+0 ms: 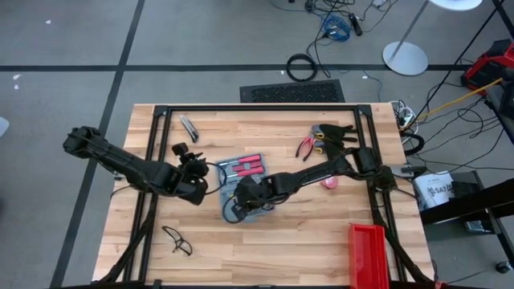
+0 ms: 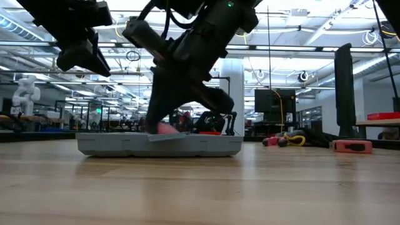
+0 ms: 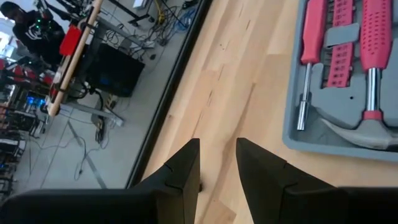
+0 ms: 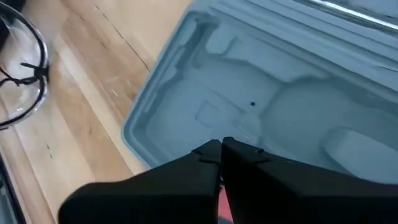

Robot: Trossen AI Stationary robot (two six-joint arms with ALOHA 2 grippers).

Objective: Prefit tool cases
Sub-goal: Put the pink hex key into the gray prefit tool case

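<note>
The tool case (image 1: 241,178) lies open at the table's (image 1: 321,241) centre, its filled tray toward twelve o'clock and its empty half toward six o'clock under the right arm. The right gripper (image 1: 241,201) hangs low over that empty half with its fingers pressed together and something pink visibly between them. The left gripper (image 1: 193,168) waits just beside the case at nine o'clock, fingers narrowly parted and empty.

Judged step: seating a tool in its moulded recess. To do it well, the closed fingertips should probably press straight down over the recess, while the left gripper stands ready to steady the case edge against sliding.

The high view shows the surroundings: pliers (image 1: 307,147) at two o'clock, glasses (image 1: 178,240) at seven o'clock and a red bin (image 1: 370,255) at five o'clock. The low view adds something pink (image 2: 165,129) at the right gripper's tip, level with the case rim; what it is cannot be told. The left wrist view resolves the screwdriver (image 3: 309,56) and hammer (image 3: 371,121) already seated. The right wrist view shows bare grey recesses (image 4: 261,99).
</note>
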